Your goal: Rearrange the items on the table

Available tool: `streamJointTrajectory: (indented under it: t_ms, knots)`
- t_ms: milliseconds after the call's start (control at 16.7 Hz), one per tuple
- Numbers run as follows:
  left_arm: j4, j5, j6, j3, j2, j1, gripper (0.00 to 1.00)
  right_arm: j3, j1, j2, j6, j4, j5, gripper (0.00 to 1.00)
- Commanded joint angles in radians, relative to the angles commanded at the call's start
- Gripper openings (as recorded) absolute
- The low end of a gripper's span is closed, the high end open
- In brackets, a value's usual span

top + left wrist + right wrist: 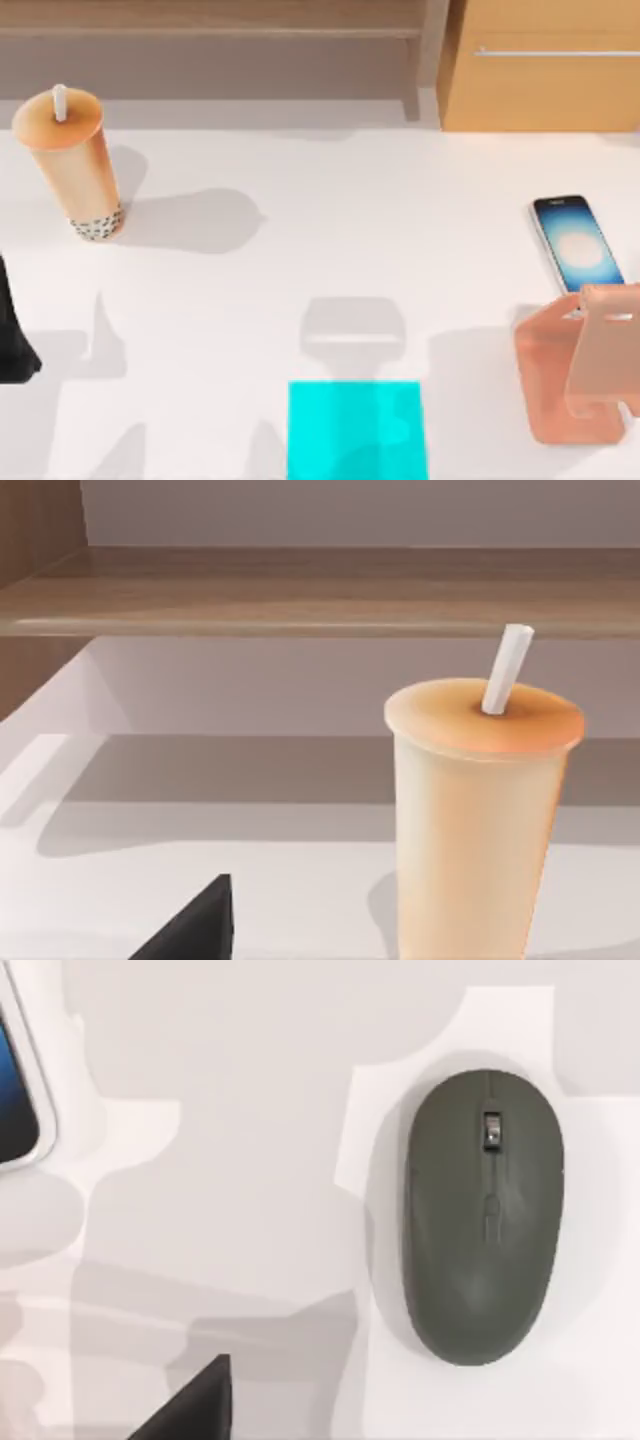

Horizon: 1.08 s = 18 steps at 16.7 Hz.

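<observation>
at the near edge of the white table [330, 230] a flat cyan pad [357, 430] lies about midway across. to its right, near the table's right edge, stands a salmon-pink phone stand [575, 365], upright, its front plate turned toward the right. just behind the stand, and partly hidden by its top, the smartphone [575, 243] lies flat with its blue screen glowing; whether the two touch cannot be told.

at the table's left edge a dark piece of the left arm [12, 335] reaches in, level with the stand. from the left wrist view a black finger [195, 928] of its gripper pokes in at the frame's edge, short of the cup, so whether the jaws are apart or together cannot be told.

the right wrist view looks straight down on the dark oval mouse [483, 1215], lying flat on the white top with its scroll wheel visible, well apart from the phone's corner at the frame's edge. one black finger [195, 1408] of the right gripper shows there, clear of the mouse; the state of its jaws cannot be told.

farther back on the left, the orange bubble-tea cup [72, 160] stands upright, white straw [60, 102] up, dark pearls at its base.

beyond the table, at the far right, sits a light wooden cabinet [545, 65] with a metal handle.
</observation>
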Motion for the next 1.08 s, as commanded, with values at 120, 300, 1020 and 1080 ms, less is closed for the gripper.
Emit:
streamJointTrajectory:
  t_ms: [120, 300, 1020, 1080]
  knots:
    - [0.0, 0.0, 0.0, 0.0, 0.0, 0.0, 1.0, 0.085, -0.02, 0.12, -0.008, -0.074, 0.0, 1.0]
    - [0.0, 0.0, 0.0, 0.0, 0.0, 0.0, 1.0, 0.166, -0.04, 0.233, -0.016, -0.145, -0.001, 1.0]
    - [0.0, 0.0, 0.0, 0.0, 0.0, 0.0, 1.0, 0.085, -0.04, 0.322, -0.014, 0.008, 0.0, 1.0]
    - [0.0, 0.0, 0.0, 0.0, 0.0, 0.0, 1.0, 0.059, -0.04, 0.342, -0.013, 0.063, 0.0, 1.0]
